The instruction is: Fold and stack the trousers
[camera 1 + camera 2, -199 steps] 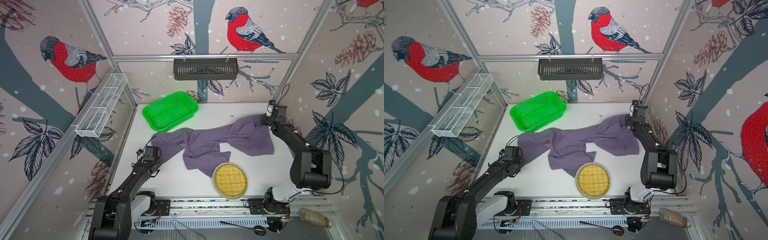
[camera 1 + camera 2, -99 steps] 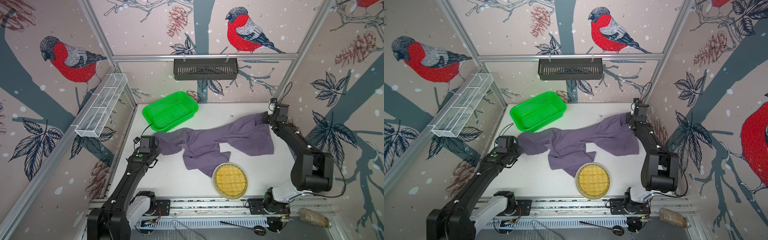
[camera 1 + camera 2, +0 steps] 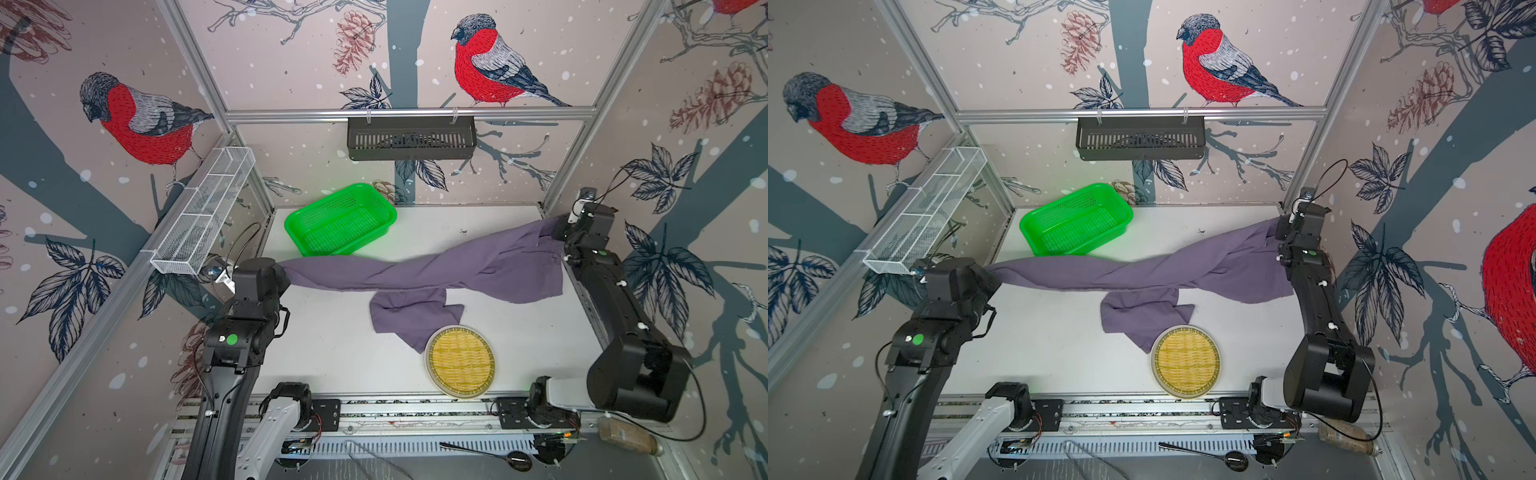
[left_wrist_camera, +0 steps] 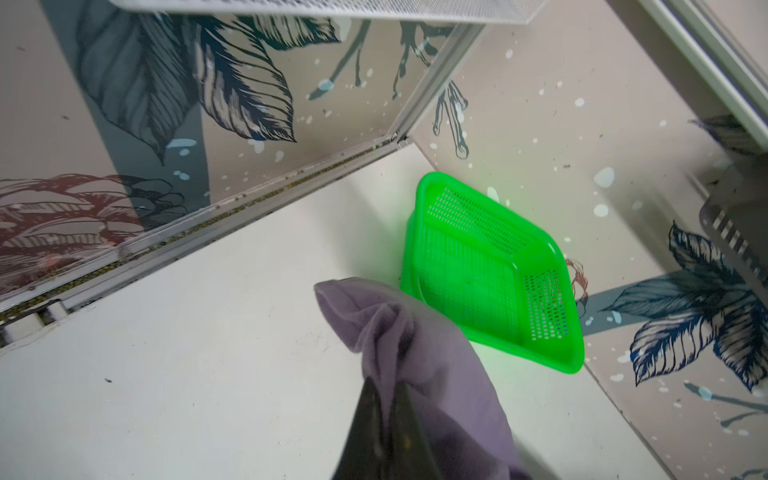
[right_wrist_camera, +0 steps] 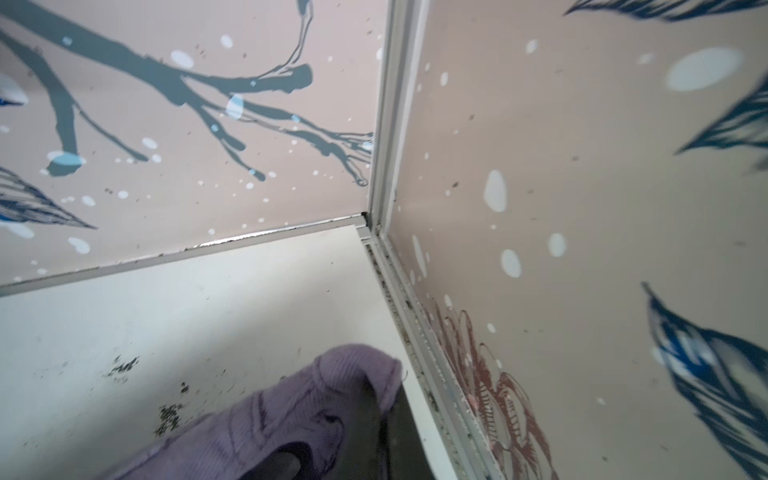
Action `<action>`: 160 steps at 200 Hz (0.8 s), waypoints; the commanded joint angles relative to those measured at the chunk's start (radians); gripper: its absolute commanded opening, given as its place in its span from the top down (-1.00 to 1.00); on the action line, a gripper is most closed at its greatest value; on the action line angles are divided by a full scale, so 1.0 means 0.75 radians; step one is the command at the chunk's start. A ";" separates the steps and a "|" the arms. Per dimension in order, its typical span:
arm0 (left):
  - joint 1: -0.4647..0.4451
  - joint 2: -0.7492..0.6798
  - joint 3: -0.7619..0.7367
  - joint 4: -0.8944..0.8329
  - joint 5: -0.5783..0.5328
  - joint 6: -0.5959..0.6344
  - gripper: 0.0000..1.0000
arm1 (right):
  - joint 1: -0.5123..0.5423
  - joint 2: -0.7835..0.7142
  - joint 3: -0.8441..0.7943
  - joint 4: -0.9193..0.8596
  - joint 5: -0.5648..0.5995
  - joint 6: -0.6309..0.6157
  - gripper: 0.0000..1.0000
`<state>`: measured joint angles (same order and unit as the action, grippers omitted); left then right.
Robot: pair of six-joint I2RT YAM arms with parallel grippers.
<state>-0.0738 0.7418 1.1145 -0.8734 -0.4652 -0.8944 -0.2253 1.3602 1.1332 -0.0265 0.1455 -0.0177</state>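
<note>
long purple-grey soft cloth trousers (image 3: 490, 266) strung left-right across table (image 3: 332, 357), left gripper (image 4: 384, 392) pinching left end, right gripper (image 5: 376, 399) pinching far-right end, spare leg (image 3: 411, 320) sagging near-middle

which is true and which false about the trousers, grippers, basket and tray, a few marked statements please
The left gripper is shut on the trousers. True.
The right gripper is open. False: it is shut on the trousers' other end.
The trousers lie inside the green basket. False: it is empty; they pass beside it.
A round woven tray sits near the table's front edge. True.
The trousers are neatly folded. False: they stretch between the grippers, one leg crumpled.
</note>
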 commanded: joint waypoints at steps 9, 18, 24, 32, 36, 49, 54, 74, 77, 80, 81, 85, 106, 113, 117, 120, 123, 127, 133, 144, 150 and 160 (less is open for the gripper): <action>0.001 -0.068 0.000 -0.116 -0.122 -0.125 1.00 | -0.031 -0.045 -0.002 0.050 0.050 0.024 0.93; 0.002 -0.096 -0.026 -0.120 -0.125 -0.152 1.00 | -0.034 -0.048 -0.007 0.053 0.050 0.022 0.92; 0.002 -0.112 -0.056 -0.117 -0.129 -0.162 1.00 | -0.035 -0.046 -0.013 0.063 0.042 0.020 0.93; 0.001 -0.124 -0.111 -0.107 -0.128 -0.180 1.00 | -0.033 -0.037 -0.030 0.087 0.007 0.016 0.93; 0.002 -0.127 -0.142 -0.103 -0.127 -0.200 1.00 | -0.031 -0.027 -0.037 0.102 -0.007 0.015 0.93; 0.012 -0.122 -0.265 -0.029 -0.091 -0.222 1.00 | -0.022 0.027 -0.030 0.111 -0.042 0.022 0.93; 0.023 -0.115 -0.306 0.011 -0.060 -0.224 1.00 | -0.018 0.058 -0.016 0.099 -0.060 0.021 0.92; 0.093 -0.059 -0.420 0.168 0.077 -0.203 1.00 | 0.009 0.188 0.054 0.049 -0.076 -0.003 0.92; 0.103 -0.048 -0.431 0.191 0.086 -0.195 1.00 | 0.016 0.206 0.061 0.049 -0.073 -0.008 0.93; 0.114 -0.041 -0.439 0.211 0.092 -0.186 1.00 | 0.022 0.224 0.070 0.049 -0.070 -0.012 0.93; 0.119 -0.036 -0.441 0.218 0.093 -0.184 1.00 | 0.023 0.231 0.072 0.049 -0.068 -0.013 0.93; 0.135 -0.020 -0.452 0.241 0.100 -0.177 1.00 | 0.029 0.253 0.079 0.053 -0.063 -0.015 0.93; 0.262 0.064 -0.495 0.353 0.206 -0.101 1.00 | 0.041 0.360 0.128 0.070 -0.065 -0.009 0.93; 0.296 0.090 -0.503 0.375 0.202 -0.077 1.00 | 0.041 0.395 0.150 0.068 -0.063 -0.006 0.93; 0.319 0.103 -0.509 0.392 0.205 -0.065 1.00 | 0.042 0.411 0.162 0.066 -0.063 -0.004 0.93; 0.339 0.113 -0.512 0.406 0.216 -0.056 1.00 | 0.043 0.426 0.170 0.066 -0.063 -0.003 0.93; 0.360 0.125 -0.518 0.418 0.229 -0.049 1.00 | 0.043 0.436 0.181 0.064 -0.063 -0.003 0.93; 0.387 0.138 -0.527 0.439 0.255 -0.041 1.00 | 0.046 0.453 0.196 0.061 -0.063 -0.002 0.93; 0.422 0.158 -0.541 0.482 0.299 -0.025 1.00 | 0.052 0.475 0.218 0.054 -0.057 -0.001 0.93; 0.463 0.203 -0.565 0.545 0.356 -0.008 1.00 | 0.063 0.511 0.246 0.060 -0.054 -0.001 0.93; 0.479 0.233 -0.570 0.565 0.366 -0.005 1.00 | 0.068 0.539 0.270 0.058 -0.061 0.001 0.93; 0.510 0.284 -0.570 0.615 0.401 0.012 1.00 | 0.080 0.595 0.319 0.041 -0.064 -0.002 0.93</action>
<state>0.2604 0.8917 0.6964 -0.5747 -0.2546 -0.9413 -0.1814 1.7412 1.3067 -0.0147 0.0940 -0.0154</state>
